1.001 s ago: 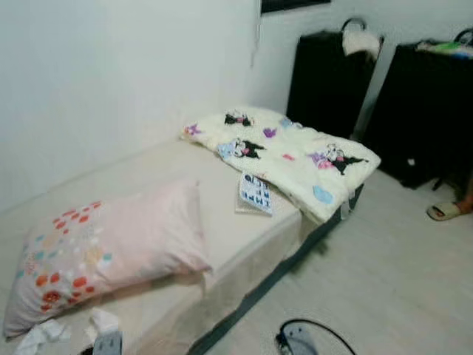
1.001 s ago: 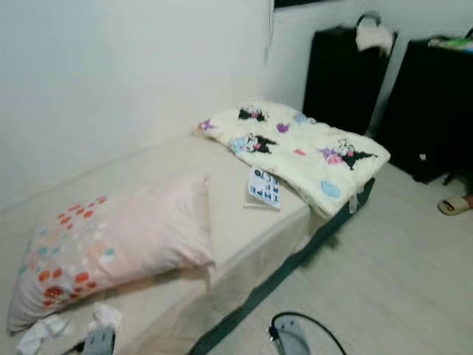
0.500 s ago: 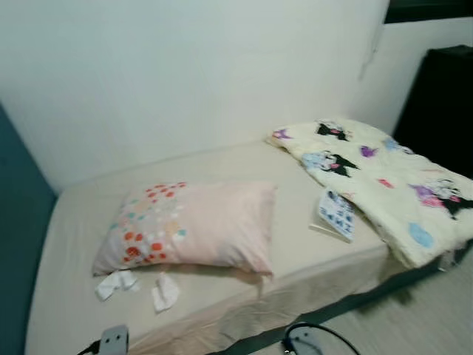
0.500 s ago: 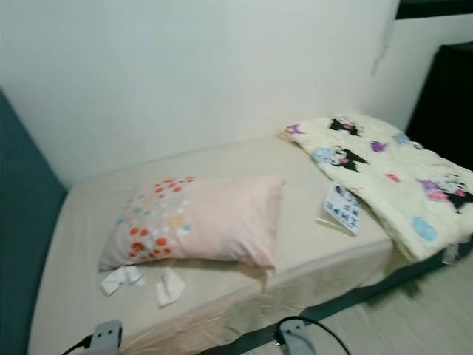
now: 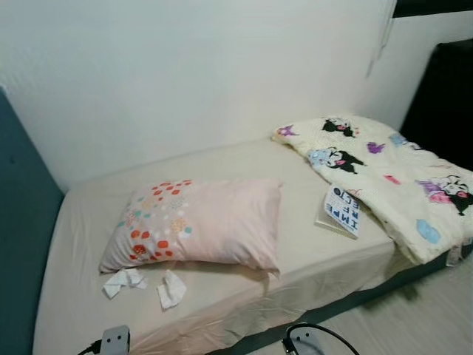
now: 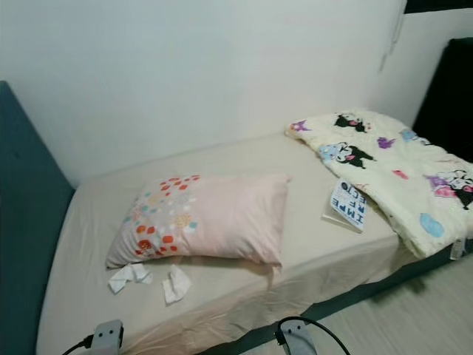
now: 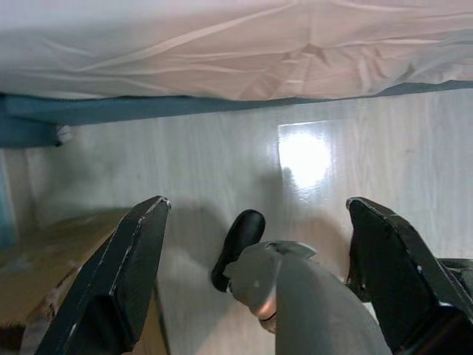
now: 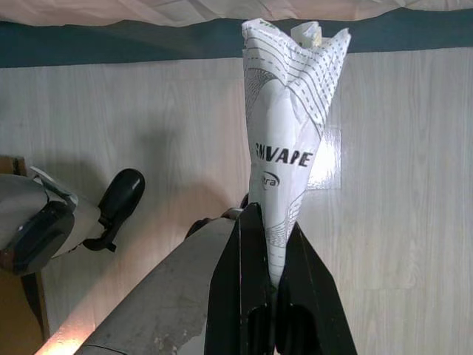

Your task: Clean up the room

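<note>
Bed (image 5: 89, 222) with a beige sheet, set against a white wall (image 5: 185, 74), dark teal headboard (image 5: 18, 222) at the robot's left. Pink pillow (image 5: 196, 225) with orange and teal dots lies across the middle of the mattress, dotted end toward the headboard. Two crumpled white tissues (image 5: 171, 290) sit on the sheet just beside the pillow's near edge, close to the front edge of the bed and near each other without touching. Toward the foot end, a folded cream blanket (image 5: 384, 174) with cartoon prints covers the mattress and hangs over its front edge; a small blue-and-white printed booklet (image 5: 341, 211) leans against the blanket's near side, between blanket and pillow. Dark furniture (image 5: 443, 96) stands past the foot of the bed. Pale wood floor (image 5: 421, 318) runs along the front of the bed. Left gripper (image 7: 259, 222) hangs low over the floor beside the bed base, its two black fingers (image 7: 133, 274) spread wide apart with nothing between them. Right gripper (image 8: 267, 244) also hangs low over the floor, jaws pressed together on a crumpled white printed paper wrapper (image 8: 292, 118) that stands up out of the fingertips.
</note>
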Controlling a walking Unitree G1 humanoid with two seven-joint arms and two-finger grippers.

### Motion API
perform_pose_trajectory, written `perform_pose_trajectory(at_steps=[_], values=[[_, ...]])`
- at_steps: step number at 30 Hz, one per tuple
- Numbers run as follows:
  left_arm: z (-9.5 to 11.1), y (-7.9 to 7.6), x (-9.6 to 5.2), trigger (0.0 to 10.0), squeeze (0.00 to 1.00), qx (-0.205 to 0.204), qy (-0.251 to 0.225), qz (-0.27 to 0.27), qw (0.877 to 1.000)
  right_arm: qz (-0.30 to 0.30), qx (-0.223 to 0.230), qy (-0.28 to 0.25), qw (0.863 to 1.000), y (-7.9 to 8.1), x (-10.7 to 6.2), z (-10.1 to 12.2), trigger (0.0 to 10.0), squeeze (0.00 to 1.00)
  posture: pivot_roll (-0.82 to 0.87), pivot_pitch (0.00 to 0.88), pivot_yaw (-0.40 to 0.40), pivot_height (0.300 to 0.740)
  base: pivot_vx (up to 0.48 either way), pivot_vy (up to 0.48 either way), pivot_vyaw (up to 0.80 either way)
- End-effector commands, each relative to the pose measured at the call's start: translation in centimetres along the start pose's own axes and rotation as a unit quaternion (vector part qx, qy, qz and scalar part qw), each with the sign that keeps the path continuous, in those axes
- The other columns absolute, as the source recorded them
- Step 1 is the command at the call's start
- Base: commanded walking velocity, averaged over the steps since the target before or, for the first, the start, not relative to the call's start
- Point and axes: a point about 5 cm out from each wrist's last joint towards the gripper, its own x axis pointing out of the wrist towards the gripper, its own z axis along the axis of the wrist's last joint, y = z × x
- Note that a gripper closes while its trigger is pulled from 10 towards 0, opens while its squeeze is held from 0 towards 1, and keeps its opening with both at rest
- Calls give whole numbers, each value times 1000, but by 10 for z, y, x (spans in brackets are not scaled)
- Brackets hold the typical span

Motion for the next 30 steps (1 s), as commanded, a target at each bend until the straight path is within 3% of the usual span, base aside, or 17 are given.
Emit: perform_pose_trajectory(at_steps=[1, 24, 30], values=[[2, -4, 1, 10000, 0, 11, -3, -12, 1000, 3, 6, 29, 1000, 2, -1, -12, 10000, 0, -51, 0, -10, 740, 0, 0, 0], [4, -8, 1, 10000, 0, 15, -6, -26, 1000, 2, 17, 32, 999, 1, -2, -16, 10000, 0, -56, 0, -5, 740, 307, 0, 0], [0, -6, 1, 10000, 0, 4, 2, -17, 1000, 4, 17, 33, 999, 3, -2, -17, 10000, 0, -57, 0, -6, 740, 0, 0, 0]])
